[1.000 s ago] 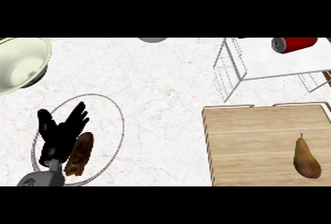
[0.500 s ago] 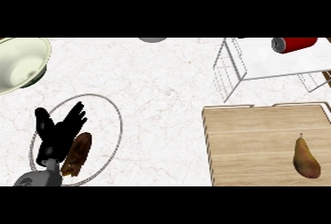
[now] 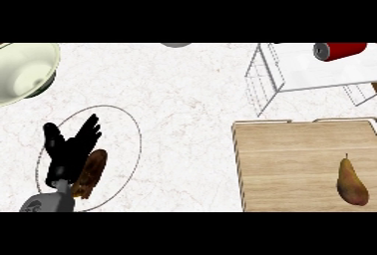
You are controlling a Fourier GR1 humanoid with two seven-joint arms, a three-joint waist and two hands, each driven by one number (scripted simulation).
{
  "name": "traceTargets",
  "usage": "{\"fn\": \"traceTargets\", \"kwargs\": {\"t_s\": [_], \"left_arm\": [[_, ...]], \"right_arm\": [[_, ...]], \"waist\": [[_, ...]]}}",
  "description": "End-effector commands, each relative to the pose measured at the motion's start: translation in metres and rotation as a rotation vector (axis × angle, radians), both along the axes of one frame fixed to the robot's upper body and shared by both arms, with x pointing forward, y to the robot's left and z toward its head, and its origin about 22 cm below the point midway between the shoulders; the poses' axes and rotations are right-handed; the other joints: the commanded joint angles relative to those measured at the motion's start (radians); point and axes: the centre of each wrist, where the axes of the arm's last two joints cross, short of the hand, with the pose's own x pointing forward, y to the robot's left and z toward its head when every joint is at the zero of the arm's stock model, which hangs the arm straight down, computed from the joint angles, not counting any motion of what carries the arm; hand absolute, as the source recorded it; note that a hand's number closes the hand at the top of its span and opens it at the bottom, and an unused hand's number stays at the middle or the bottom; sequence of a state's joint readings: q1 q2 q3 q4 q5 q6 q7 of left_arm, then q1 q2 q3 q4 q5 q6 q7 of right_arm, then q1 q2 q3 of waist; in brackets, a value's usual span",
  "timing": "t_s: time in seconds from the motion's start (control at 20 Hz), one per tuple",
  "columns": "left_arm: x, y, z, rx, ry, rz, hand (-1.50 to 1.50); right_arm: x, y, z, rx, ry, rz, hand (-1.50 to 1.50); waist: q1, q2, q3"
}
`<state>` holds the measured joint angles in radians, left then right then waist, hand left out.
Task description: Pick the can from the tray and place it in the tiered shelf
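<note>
Counter point(image 3: 184, 94) bare between plate point(image 3: 140, 149) and tiered shelf point(image 3: 316, 74).

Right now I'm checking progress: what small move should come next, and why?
Probably none on the can: it already lies on its side on the tiered shelf, and the tray holds only a pear. The left hand rests open at lower left; I'd leave it there.

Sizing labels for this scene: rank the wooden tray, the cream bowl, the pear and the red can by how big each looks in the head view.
1. wooden tray, largest, though the view's edge cuts it.
2. cream bowl, also cut off.
3. pear and red can: close in size, and the can is partly cropped, so they are left unranked.
</note>
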<state>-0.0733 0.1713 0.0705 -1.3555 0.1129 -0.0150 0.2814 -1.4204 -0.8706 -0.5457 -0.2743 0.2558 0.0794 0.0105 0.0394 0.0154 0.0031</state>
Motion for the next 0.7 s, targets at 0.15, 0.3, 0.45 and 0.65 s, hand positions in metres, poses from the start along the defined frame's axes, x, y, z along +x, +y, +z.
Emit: {"fn": "traceTargets", "kwargs": {"t_s": [0.15,0.3,0.45,0.65], "left_arm": [[0.001,-0.004,-0.003,0.005,0.011,-0.011,0.0],[-0.009,-0.002,-0.003,-0.015,0.019,-0.004,0.0],[-0.007,-0.01,-0.009,0.003,0.015,-0.009,0.0],[-0.001,0.0,-0.001,-0.009,0.013,-0.008,0.0]], "right_arm": [[-0.043,-0.063,-0.002,0.142,-0.038,-0.187,-1.5],[-0.07,-0.091,0.004,0.191,-0.025,-0.18,-1.5],[-0.087,-0.11,-0.006,0.172,-0.026,-0.147,-1.5],[-0.112,-0.131,-0.002,0.171,-0.018,-0.127,-1.5]], "waist": [[-0.001,0.005,-0.001],[0.005,0.002,0.0],[0.001,0.005,0.001],[0.01,0.01,0.002]]}}
